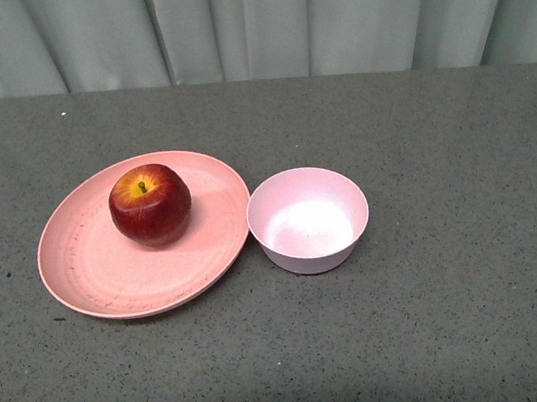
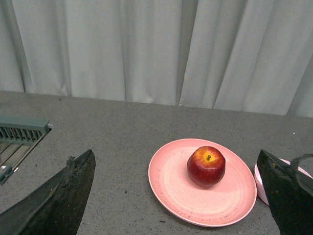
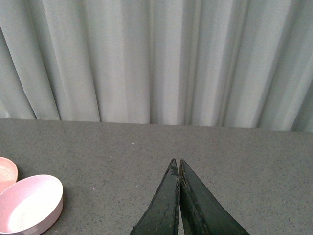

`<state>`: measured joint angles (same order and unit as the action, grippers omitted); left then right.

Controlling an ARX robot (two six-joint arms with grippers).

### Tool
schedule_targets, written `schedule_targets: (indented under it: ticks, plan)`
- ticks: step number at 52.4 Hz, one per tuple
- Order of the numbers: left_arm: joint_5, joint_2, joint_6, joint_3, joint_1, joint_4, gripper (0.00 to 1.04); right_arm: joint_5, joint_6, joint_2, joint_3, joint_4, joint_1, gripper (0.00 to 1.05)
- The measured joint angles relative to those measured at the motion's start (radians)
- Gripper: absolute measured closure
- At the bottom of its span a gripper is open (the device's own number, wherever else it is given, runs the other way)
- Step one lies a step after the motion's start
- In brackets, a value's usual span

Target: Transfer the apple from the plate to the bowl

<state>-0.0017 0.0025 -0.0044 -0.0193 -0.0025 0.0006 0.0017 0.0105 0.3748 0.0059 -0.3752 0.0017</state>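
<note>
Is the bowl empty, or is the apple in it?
Empty. The bowl shows only its bare pink inside; the apple sits on the plate.

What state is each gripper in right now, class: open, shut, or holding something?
Left gripper: jaws wide open, holding nothing.
Right gripper: jaws shut, holding nothing.

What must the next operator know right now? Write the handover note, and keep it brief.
Grippers: the left gripper has its jaws wide open and empty, facing the plate. The right gripper has its jaws shut and empty, off to the side of the bowl.
Things: the apple sits stem-up on the plate. The bowl is empty, close beside the plate.
Done: nothing.
Left: grasp the apple, lift it, and set it in the bowl.
</note>
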Motion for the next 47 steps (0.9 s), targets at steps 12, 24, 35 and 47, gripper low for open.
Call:
schedule_targets:
  ticks: [12,24,35,47]
  plan:
    - [0.000,0.000,0.000,0.000,0.000,0.000,0.07,0.000,0.000,-0.085,0.000,0.082,0.000,1.04]
    - [0.000,0.000,0.000,0.000,0.000,0.000,0.07,0.000,0.000,-0.159,0.000,0.156,0.000,1.04]
    - [0.000,0.000,0.000,0.000,0.000,0.000,0.07,0.000,0.000,-0.239,0.001,0.243,0.000,1.04]
    - [0.000,0.000,0.000,0.000,0.000,0.000,0.07,-0.003,0.000,-0.370,0.000,0.373,0.000,1.04]
